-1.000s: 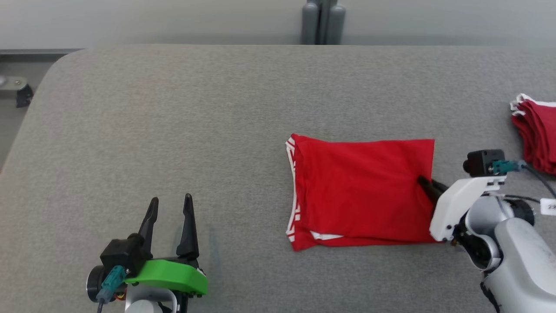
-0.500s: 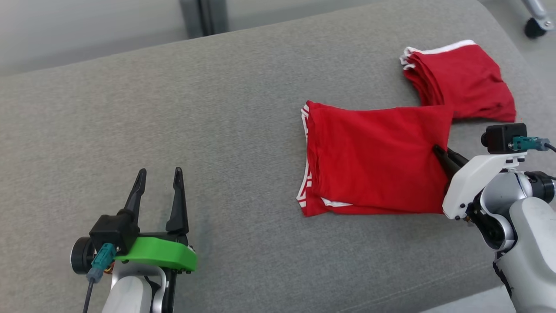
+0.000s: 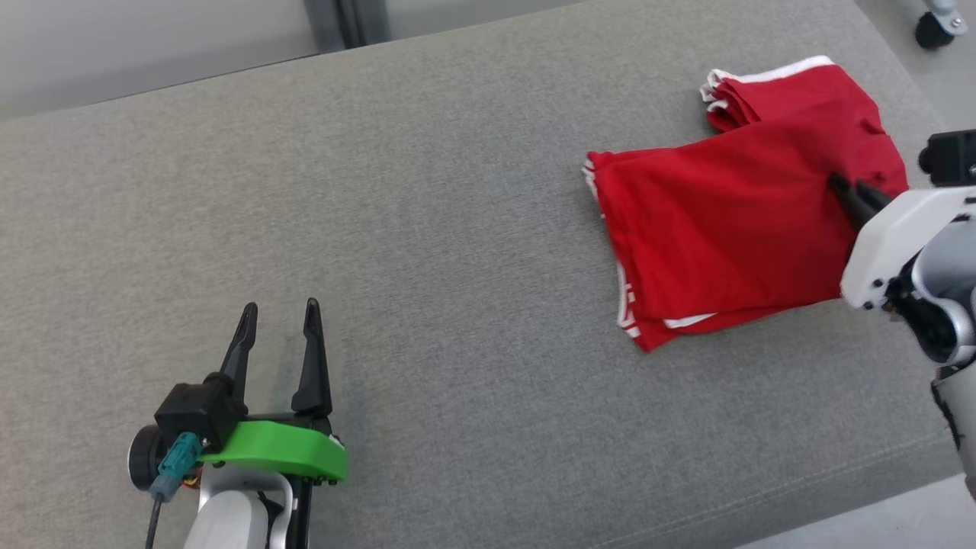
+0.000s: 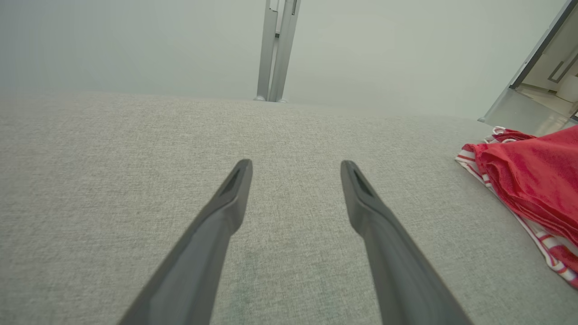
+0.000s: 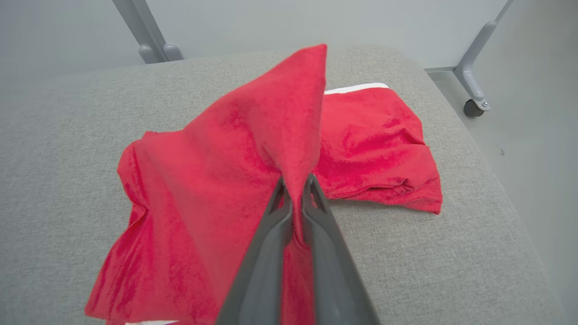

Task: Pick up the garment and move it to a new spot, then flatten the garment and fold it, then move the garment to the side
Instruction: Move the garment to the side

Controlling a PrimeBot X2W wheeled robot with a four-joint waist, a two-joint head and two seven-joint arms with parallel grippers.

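Head view: right gripper point(image 3: 848, 192) was clamped on the right edge of the folded red garment point(image 3: 717, 236), with a ridge of cloth pinched between its two fingers. Right wrist view agreed. The cloth peaked up out of the closed fingers and the rest draped down onto the grey padded table point(image 3: 381, 191).

Garment sat at the right end of the table, near edge resting on the surface, gripped side raised. Its far right corner overlapped the red pile point(image 3: 785, 84); couldn't tell if it touched or hung just above.

My read: the fold looked done and this was the move-to-the-side step. An edge pinch lets one arm slide the piece without opening the fold. The pile looked like the drop spot, hence the heading toward it.

Left gripper point(image 3: 278, 324) was fully spread and empty, low over bare table at the near left, well apart from the garment. Probably parked there to keep clear of the right arm.

Counts:
- grippers: two, one loaded and one free
- held garment: one
- red pile: one; stacked white-trimmed edges suggested several pieces, number not readable
- caster wheel point(image 3: 932, 29): one, off the far right corner
- grey frame upright point(image 3: 347, 19): one, behind the table
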